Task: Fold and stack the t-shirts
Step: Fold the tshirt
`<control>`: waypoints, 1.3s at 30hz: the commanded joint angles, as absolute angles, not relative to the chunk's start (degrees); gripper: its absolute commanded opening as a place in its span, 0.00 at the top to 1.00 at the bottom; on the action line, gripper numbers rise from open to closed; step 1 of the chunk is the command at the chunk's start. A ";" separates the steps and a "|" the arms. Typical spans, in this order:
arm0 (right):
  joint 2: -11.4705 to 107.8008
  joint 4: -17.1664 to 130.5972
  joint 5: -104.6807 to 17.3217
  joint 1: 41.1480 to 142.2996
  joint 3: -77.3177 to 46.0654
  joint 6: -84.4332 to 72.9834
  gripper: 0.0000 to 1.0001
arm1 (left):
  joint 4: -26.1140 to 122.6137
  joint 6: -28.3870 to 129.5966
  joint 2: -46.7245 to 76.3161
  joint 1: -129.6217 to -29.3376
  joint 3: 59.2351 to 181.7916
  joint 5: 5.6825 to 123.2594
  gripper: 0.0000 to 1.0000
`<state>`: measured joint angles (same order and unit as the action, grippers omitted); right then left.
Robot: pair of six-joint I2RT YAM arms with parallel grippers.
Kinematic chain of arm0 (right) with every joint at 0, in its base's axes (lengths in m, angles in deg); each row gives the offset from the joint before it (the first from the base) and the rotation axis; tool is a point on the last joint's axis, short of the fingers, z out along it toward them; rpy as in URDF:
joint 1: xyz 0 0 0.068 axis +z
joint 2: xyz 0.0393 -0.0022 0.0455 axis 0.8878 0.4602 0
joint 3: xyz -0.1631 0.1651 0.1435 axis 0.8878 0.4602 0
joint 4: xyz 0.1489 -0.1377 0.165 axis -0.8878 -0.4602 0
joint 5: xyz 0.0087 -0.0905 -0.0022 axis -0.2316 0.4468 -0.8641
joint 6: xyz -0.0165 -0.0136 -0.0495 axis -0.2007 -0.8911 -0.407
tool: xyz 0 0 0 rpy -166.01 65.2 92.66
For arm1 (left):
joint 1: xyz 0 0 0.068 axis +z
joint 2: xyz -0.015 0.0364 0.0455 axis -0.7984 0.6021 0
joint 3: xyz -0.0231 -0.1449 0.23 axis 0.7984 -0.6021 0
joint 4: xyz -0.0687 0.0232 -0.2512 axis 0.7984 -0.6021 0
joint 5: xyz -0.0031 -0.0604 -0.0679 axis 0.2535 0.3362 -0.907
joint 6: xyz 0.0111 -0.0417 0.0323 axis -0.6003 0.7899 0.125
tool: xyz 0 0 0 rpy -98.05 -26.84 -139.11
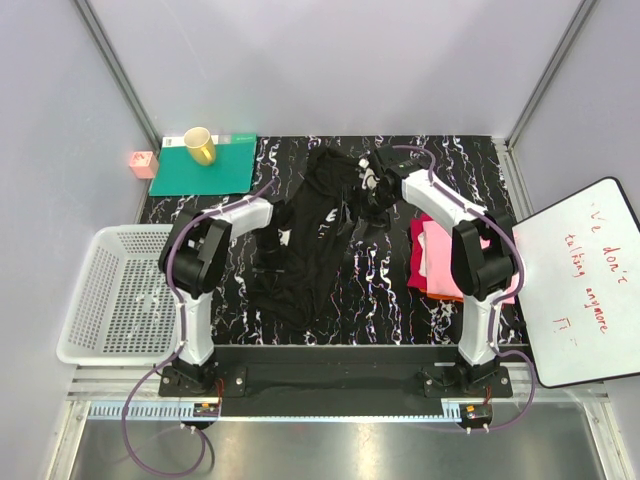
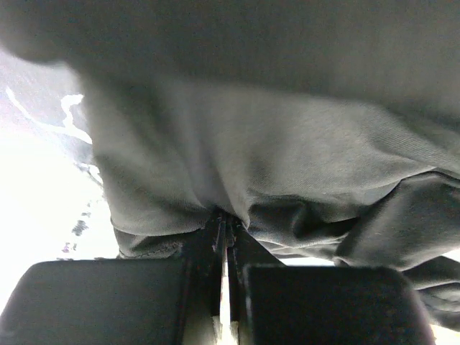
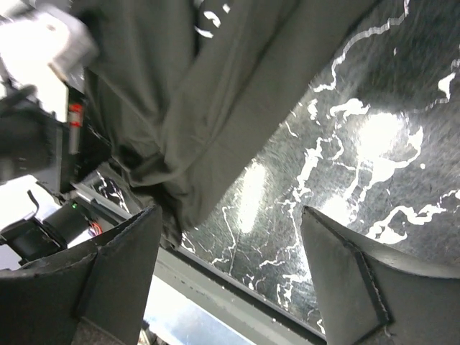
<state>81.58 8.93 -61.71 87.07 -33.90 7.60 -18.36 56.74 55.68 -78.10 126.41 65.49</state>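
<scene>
One black t-shirt (image 1: 315,240) lies loosely spread on the bench (image 1: 470,170), its long axis running far to near and leaning near-left; its collar end cannot be told. Three folded shirts (image 1: 432,262), red, pink and orange, are stacked to its right. The left pincer (image 2: 221,224) is clamped on its left edge. The right pincer (image 3: 230,215) stands apart by its far right part, gripping nothing.

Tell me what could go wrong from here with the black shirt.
1. Only the left jaws are shut on the black t-shirt, pinching a bunched fold, while the right jaws stand open. A one-sided pull would likely drag it crooked rather than flatten it.
2. The right arm hangs over the folded stack, so a low sweep might knock it askew.
</scene>
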 commanded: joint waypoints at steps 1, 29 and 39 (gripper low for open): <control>78.09 10.11 -60.04 87.21 -36.85 6.89 0.14 | -14.15 57.92 56.02 -77.94 121.31 65.70 1.00; 90.21 9.94 -56.15 77.29 -47.90 5.65 0.10 | -19.50 62.76 45.20 -88.50 141.75 65.43 1.00; 110.68 -0.42 -56.43 76.66 -79.89 6.88 0.00 | -24.87 59.50 66.28 -77.34 171.81 65.96 1.00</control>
